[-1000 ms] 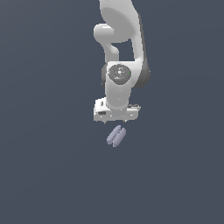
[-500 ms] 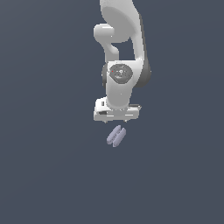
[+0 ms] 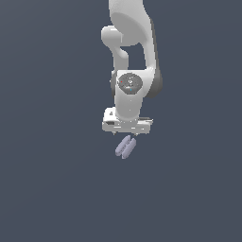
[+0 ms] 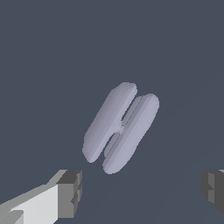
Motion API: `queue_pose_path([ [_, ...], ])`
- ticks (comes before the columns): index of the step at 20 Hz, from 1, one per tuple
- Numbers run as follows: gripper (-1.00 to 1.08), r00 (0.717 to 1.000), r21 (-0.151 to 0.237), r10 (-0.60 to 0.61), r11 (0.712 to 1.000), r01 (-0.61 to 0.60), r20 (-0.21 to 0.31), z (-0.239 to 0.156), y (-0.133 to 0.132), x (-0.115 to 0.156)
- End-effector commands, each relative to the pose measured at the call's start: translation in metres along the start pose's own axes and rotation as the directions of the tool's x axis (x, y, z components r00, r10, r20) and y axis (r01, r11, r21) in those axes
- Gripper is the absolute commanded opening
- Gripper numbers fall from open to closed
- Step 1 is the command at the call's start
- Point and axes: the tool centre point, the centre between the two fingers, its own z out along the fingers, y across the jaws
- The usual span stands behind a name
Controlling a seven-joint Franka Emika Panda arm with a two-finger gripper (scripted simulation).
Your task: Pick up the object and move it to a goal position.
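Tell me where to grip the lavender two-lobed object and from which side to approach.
Probably grip the object across its narrow waist, squeezing both lobes together, coming straight down from above. It lies flat with lobes side by side, and the open tool looks wide enough to straddle it.

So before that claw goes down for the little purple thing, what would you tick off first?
1. Gripper open: ok, fingers spread wide apart.
2. Two-lobed lavender object in sight: ok.
3. Object free, not touched: ok, it lies apart from the fingers.
4. Gripper above the object: ok in the exterior view.
5. Fingers lined up across the lobes: cannot tell, the object lies slanted.
6. Goal position: cannot tell, none shown.
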Motion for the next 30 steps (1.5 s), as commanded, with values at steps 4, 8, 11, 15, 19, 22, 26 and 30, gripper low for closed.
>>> queue_pose_path([
  [4, 1.0, 0.99, 0.011, 0.141, 0.99, -0.141, -0.013, 0.012, -0.003, 0.006],
  [8, 1.0, 0.966, 0.022, 0.257, 0.966, -0.257, -0.023, 0.021, -0.005, 0.011],
  [11, 1.0, 0.942, 0.03, 0.334, 0.943, -0.333, -0.029, 0.027, -0.006, 0.015],
  [15, 1.0, 0.91, 0.038, 0.413, 0.911, -0.412, -0.034, 0.034, -0.007, 0.018],
  [19, 1.0, 0.883, 0.045, 0.468, 0.884, -0.466, -0.038, 0.039, -0.007, 0.021],
  [22, 1.0, 0.869, 0.048, 0.494, 0.869, -0.492, -0.04, 0.041, -0.007, 0.022],
  [26, 1.0, 0.859, 0.05, 0.51, 0.86, -0.508, -0.041, 0.042, -0.008, 0.022],
  [30, 1.0, 0.862, 0.049, 0.506, 0.862, -0.504, -0.04, 0.044, -0.008, 0.022],
])
